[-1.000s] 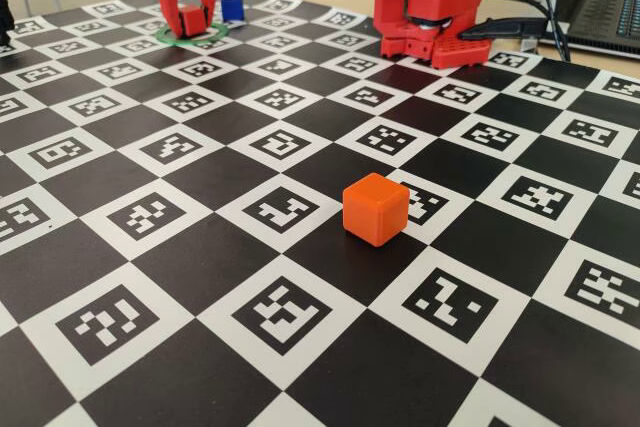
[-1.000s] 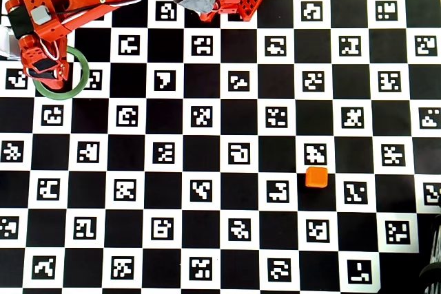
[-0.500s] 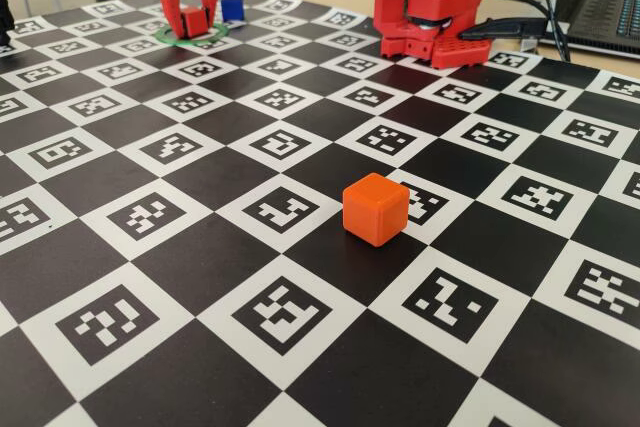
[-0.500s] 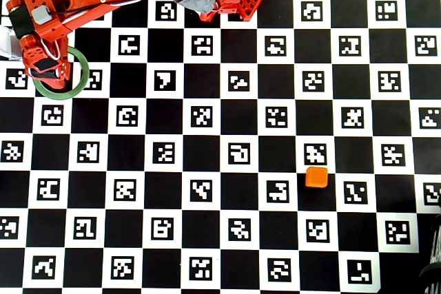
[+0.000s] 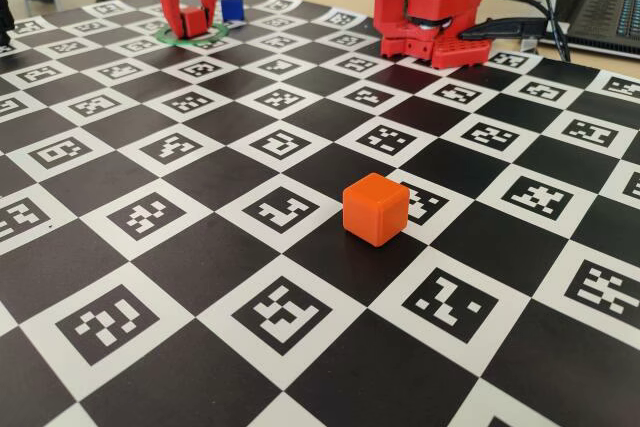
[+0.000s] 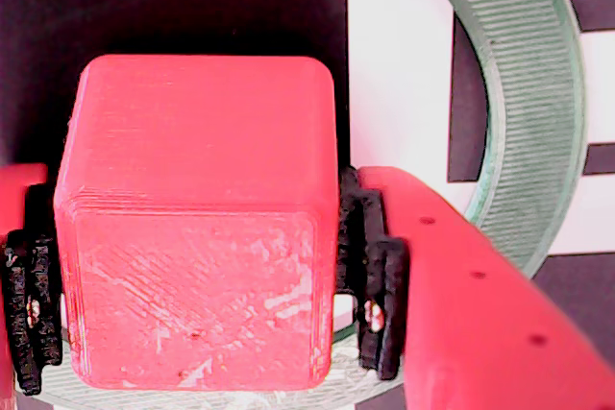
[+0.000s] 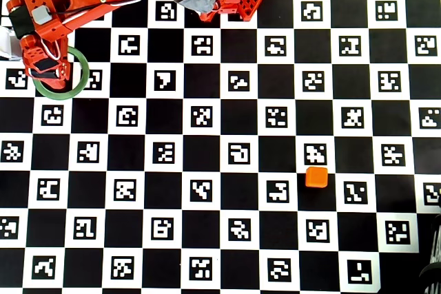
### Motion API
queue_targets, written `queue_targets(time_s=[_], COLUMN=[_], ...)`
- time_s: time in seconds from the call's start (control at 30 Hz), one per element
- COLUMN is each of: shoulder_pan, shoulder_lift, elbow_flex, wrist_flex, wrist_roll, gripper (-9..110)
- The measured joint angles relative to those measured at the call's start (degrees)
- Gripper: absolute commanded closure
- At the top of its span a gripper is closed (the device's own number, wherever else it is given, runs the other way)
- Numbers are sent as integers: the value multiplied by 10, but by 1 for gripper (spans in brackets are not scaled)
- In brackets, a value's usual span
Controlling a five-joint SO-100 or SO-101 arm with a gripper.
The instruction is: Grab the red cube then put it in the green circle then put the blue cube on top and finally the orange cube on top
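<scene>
In the fixed view my red gripper (image 5: 190, 23) stands at the far left of the board, shut on the red cube (image 5: 192, 19), low over the green circle (image 5: 213, 35). The wrist view has the red cube (image 6: 192, 218) filling the frame, with a black pad (image 6: 370, 276) pressed on each side. The green circle (image 6: 524, 93) curves away to the right and passes under the cube's lower edge. The blue cube (image 5: 232, 5) sits just behind the ring. Near the middle of the board the orange cube (image 5: 375, 209) stands alone, far from my gripper. From overhead, my gripper (image 7: 47, 74) covers the red cube above the green circle (image 7: 81, 77).
The arm's red base (image 5: 430, 7) stands at the board's back edge, with cables and a laptop (image 5: 605, 7) to its right. The checkered marker board (image 5: 250, 277) stretches flat between the ring and the orange cube (image 7: 317, 177).
</scene>
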Motion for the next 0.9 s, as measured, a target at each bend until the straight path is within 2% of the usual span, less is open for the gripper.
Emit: queue_targets(time_s=[0.2,0.43,0.9], shoulder_pan=[0,0,2], shoulder_lift=[0,0,0], elbow_flex=[0,1,1], wrist_flex=[0,0,0], wrist_roll=[4,12,11], gripper=[71,60,53])
